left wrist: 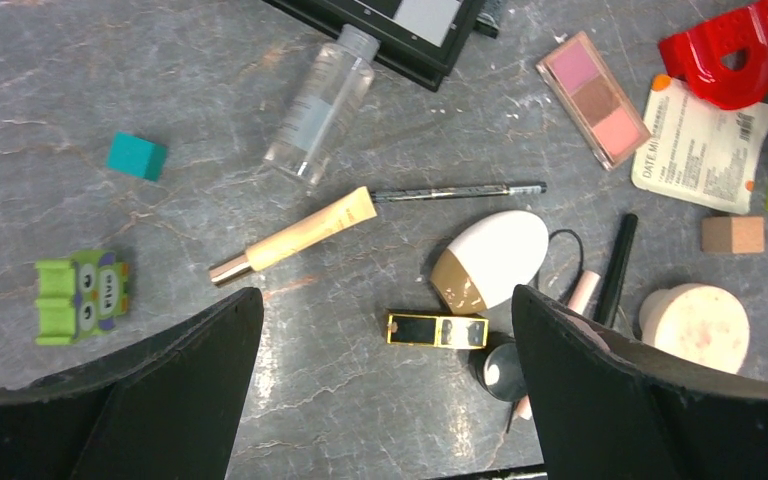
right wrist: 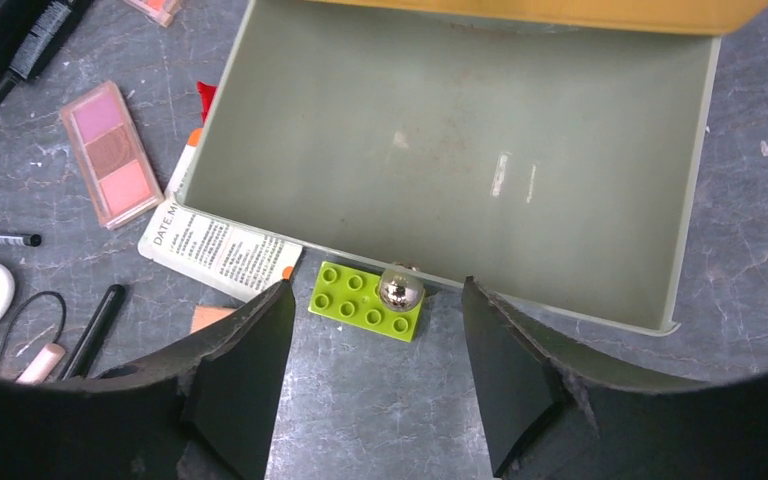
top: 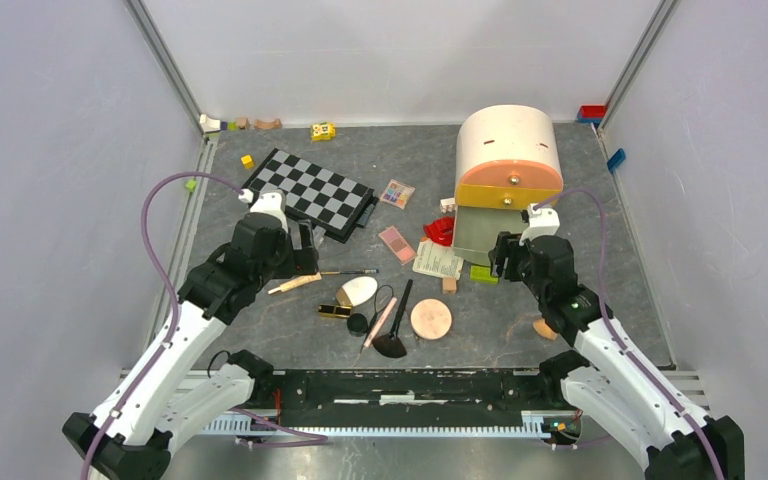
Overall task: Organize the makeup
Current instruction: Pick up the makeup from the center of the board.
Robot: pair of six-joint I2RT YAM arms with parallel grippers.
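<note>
Your left gripper (left wrist: 388,300) hangs above the table with its jaws wide apart and nothing between them. The black-gold tube (left wrist: 437,329) lies flat in the gap, nearer the right-hand finger. Just ahead of it is the white oval (left wrist: 490,260), whose tan end touches or nearly touches the tube. Ahead of the left-hand finger a cream tube (left wrist: 295,235) lies slantwise. A thin black pencil (left wrist: 460,190) runs on from its tip, and a clear bottle (left wrist: 320,105) lies beyond, its cap against the checkerboard case (left wrist: 400,30). Outside that finger sit a green toy block (left wrist: 80,297) and, farther off, a teal cube (left wrist: 137,156). Crowded past the right-hand finger are a pink stick (left wrist: 582,292), a black brush handle (left wrist: 615,270) and the round peach compact (left wrist: 695,325), with a wooden block (left wrist: 732,233) near them. Farther ahead on that side the pink palette (left wrist: 593,97) lies next to a white sachet (left wrist: 705,130), and the red curved piece (left wrist: 725,55) overlaps the sachet's far edge. Your right gripper (right wrist: 375,295) is also spread open and empty, its fingers on either side of the metal knob (right wrist: 401,290) of the pulled-out drawer (right wrist: 460,150). A green brick (right wrist: 355,300) lies directly under the knob, against the drawer front, so it stands in the fingers' way. From above, the multicolour palette (top: 396,193) is well apart from both grippers, and the orange sponge (top: 543,329) sits by your right forearm, behind the gripper.
</note>
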